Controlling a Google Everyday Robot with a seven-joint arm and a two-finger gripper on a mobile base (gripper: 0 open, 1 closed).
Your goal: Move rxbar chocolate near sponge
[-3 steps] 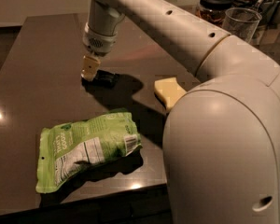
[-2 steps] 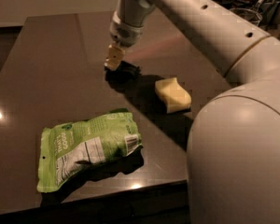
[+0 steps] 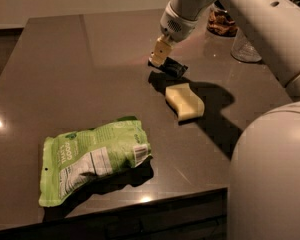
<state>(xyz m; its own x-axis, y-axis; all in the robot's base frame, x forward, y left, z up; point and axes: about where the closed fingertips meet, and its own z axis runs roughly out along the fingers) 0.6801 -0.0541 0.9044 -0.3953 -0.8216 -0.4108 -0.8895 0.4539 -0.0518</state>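
On the left of the dark surface (image 3: 80, 69), near the front edge, you have a crinkled green snack bag (image 3: 92, 159). Moving right, your end effector (image 3: 159, 55) hangs over the far middle, opening at the left end of the rxbar chocolate (image 3: 174, 68). The bar's long axis slants from the fingers down to the right, and its free end points toward the sponge (image 3: 185, 101), which lies just beside it, nearer the front.
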